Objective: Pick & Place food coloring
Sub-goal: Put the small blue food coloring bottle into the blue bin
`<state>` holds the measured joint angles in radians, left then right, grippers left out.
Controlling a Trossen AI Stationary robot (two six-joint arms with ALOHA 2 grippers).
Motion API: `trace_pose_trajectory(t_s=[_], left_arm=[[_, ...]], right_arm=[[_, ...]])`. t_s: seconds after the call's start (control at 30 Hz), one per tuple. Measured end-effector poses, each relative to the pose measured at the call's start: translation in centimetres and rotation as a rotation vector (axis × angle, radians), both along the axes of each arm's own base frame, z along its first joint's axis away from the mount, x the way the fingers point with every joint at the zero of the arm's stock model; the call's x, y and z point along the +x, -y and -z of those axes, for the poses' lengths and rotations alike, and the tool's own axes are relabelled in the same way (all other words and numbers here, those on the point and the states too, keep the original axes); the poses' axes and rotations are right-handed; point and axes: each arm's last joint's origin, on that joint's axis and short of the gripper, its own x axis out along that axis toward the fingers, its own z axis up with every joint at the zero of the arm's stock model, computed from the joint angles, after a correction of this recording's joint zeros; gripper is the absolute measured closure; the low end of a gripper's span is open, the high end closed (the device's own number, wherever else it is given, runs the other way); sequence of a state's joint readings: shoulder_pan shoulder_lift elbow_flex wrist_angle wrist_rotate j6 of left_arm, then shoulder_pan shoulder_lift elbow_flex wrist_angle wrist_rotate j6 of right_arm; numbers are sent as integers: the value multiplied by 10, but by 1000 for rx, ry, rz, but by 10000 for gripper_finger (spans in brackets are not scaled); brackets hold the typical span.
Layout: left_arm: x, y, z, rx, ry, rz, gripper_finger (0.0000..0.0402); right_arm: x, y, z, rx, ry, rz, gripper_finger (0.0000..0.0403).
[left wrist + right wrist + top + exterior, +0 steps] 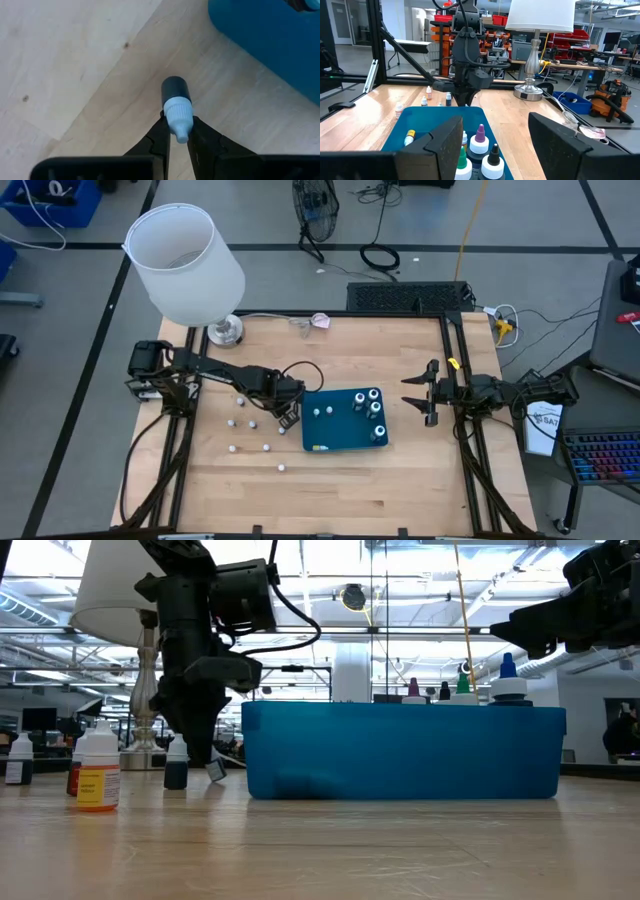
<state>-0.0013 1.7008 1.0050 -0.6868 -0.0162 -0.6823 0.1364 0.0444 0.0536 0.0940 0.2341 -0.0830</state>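
Just left of the flat teal-blue rectangular tray (346, 420), the left pincer (288, 415) hangs low over the pale wooden tabletop (350, 350), its two dark fingers (156, 140) closed on a small dark food coloring bottle with a pale blue-white dropper cap (176, 106); in the left wrist view the cap sits pinched between the fingertips while the dark body juts out beyond them over the wood, close to the tray's rounded corner; in the low view the bottle shows tilted at the fingertips, just off the tray's left wall (400, 755); whether it touches the wood I cannot tell; several capped bottles (479, 141) already stand inside the tray, bunched toward its right end, with white, purple, green and black tips visible in the right wrist view; more small white-capped bottles (240, 423) are scattered on the tabletop to the left of the tray, well apart from one another, and one with an orange label (98, 772) stands nearest the low camera; the right pincer (428, 392) waits with its jaws spread wide and holding nothing, raised to the right of the tray; a white-shaded table lamp on a silver base (188, 265) stands at the far left corner of the tabletop.
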Motion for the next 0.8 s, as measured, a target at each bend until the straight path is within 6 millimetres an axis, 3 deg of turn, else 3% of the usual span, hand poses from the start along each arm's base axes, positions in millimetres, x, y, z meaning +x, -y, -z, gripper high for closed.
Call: trace_pose_trajectory(t_s=[0.13, 0.3, 0.67, 0.8], left_arm=[[-1, 0, -1, -13, -21, 3, 357], [2, 3, -20, -14, -55, 10, 357], [33, 26, -115, -20, 89, 81, 357], [46, 34, -135, -17, 108, 100, 358]], right_arm=[[0, 0, 0, 0, 0, 0, 190], [0, 0, 0, 0, 0, 0, 190], [0, 0, 0, 0, 0, 0, 190], [0, 0, 0, 0, 0, 0, 190]])
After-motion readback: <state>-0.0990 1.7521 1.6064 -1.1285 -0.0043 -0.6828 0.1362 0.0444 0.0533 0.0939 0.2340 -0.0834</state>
